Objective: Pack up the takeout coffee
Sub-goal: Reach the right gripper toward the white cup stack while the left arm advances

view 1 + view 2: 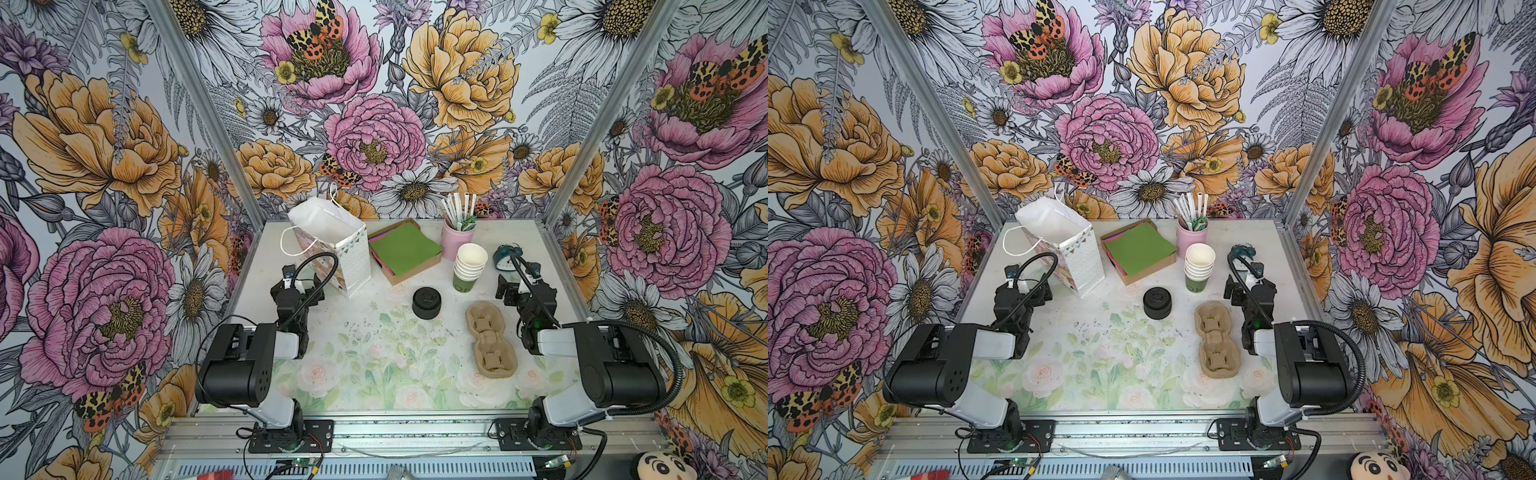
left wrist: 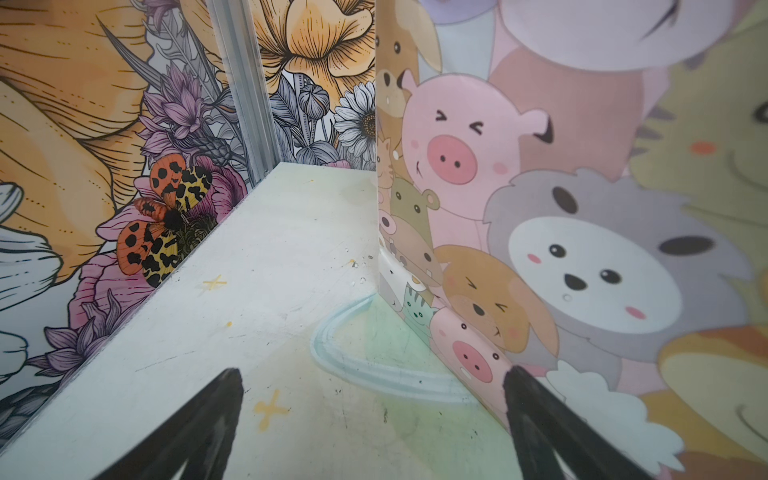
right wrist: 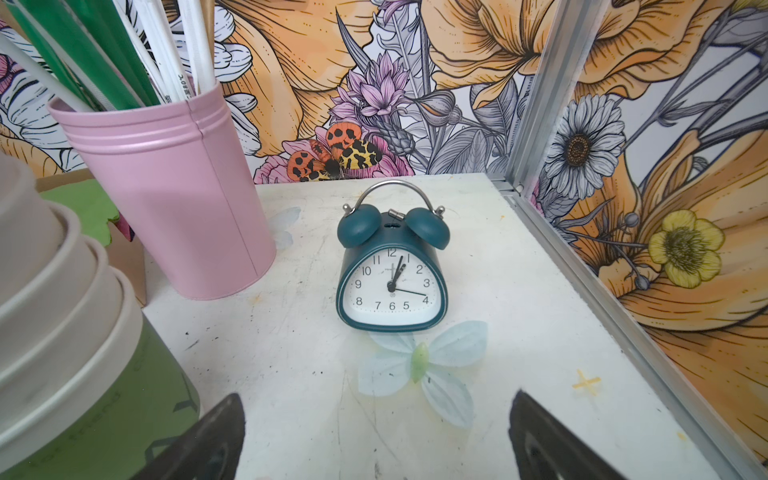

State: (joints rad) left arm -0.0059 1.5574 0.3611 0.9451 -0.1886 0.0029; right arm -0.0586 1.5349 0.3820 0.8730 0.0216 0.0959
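Task barely begun, by the look of it. No lidded cup stands in any view, so the takeout coffee is not yet put together. Its parts sit mid-table: a stack of pale lidless paper cups (image 1: 469,266) right of centre, and a squat pile of round black plastic lids (image 1: 427,303) just near-left of it. The brown moulded-pulp two-cup carrier (image 1: 490,340) lies empty, near right. The white paper gift bag (image 1: 332,249) printed with cartoon animals stands upright at far left, mouth open, nothing showing inside.

Arms: left gripper (image 2: 372,376) has its jaws spread wide and empty, low beside the bag's left wall. One finger may touch the paper; hard to tell. The right gripper (image 3: 376,399) is also wide and empty, pointed at the teal twin-bell alarm clock (image 3: 392,282), cup stack just left of it.

Left to do: cup, lid, carrier, bag.

Room: the near half of the floral table (image 1: 374,374) is bare but for the carrier. The far side is crowded by the pink metal tin of straws (image 1: 457,241) and the cardboard tray of coloured paper napkins (image 1: 405,251). Side walls run close to both arms.
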